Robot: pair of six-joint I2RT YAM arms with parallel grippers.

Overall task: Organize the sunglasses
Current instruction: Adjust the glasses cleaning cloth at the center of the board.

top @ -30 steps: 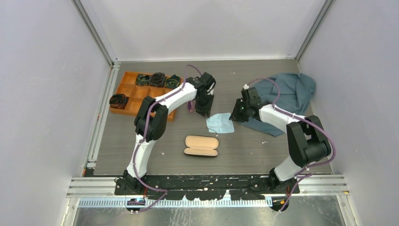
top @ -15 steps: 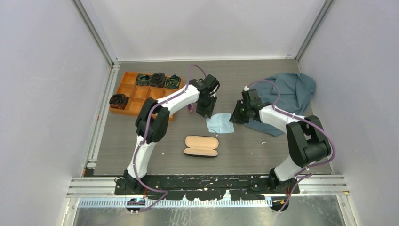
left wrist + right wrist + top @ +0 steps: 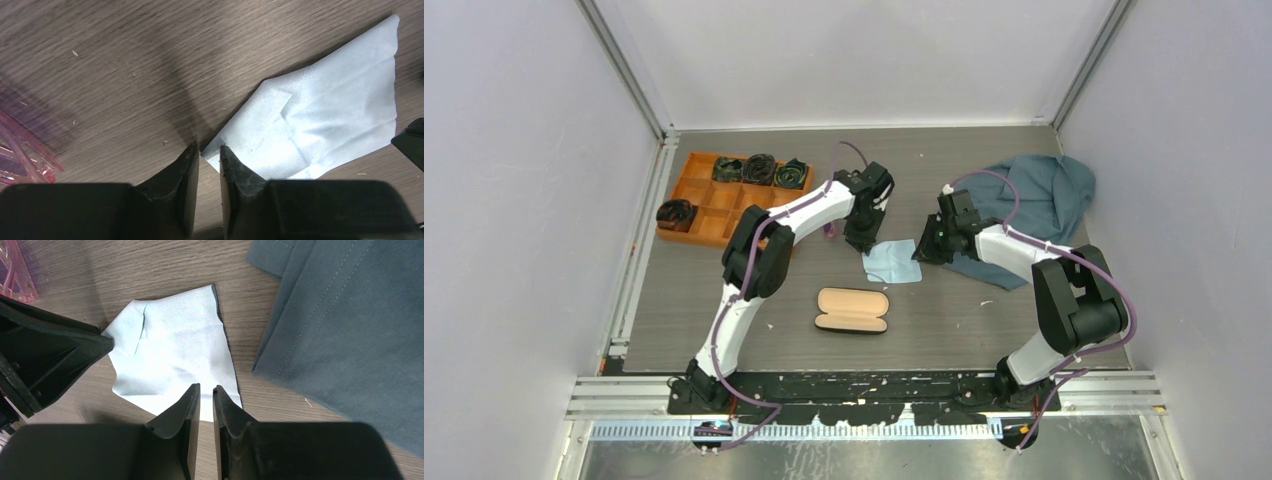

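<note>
Seen from above the worktop, the left gripper (image 3: 862,244) and the right gripper (image 3: 920,252) both point down at mid-depth, one at each side of a light-blue cloth (image 3: 892,262). An open black case (image 3: 852,310) with tan lining lies nearer the near edge, apart from the cloth. An orange tray (image 3: 707,226) sits toward the far-left corner. A grey-blue garment (image 3: 1039,195) is spread toward the far-right corner. The sunglasses cannot be made out with certainty in this view.

At the left wrist, the left gripper (image 3: 207,152) has its fingertips a narrow slit apart. One corner of the light-blue cloth (image 3: 325,110) lies at the mouth of that slit, and no grip on it is visible. The sunglasses (image 3: 25,157) show as a pink frame on the worktop (image 3: 125,60), near the fingers on their side away from the cloth.

At the right wrist, the right gripper (image 3: 206,390) is likewise almost closed, with a thin gap over the cloth's edge and nothing visibly clamped. The garment (image 3: 350,330) lies just beside the cloth. The pink frame (image 3: 15,270) lies beyond the left gripper's black body.
</note>
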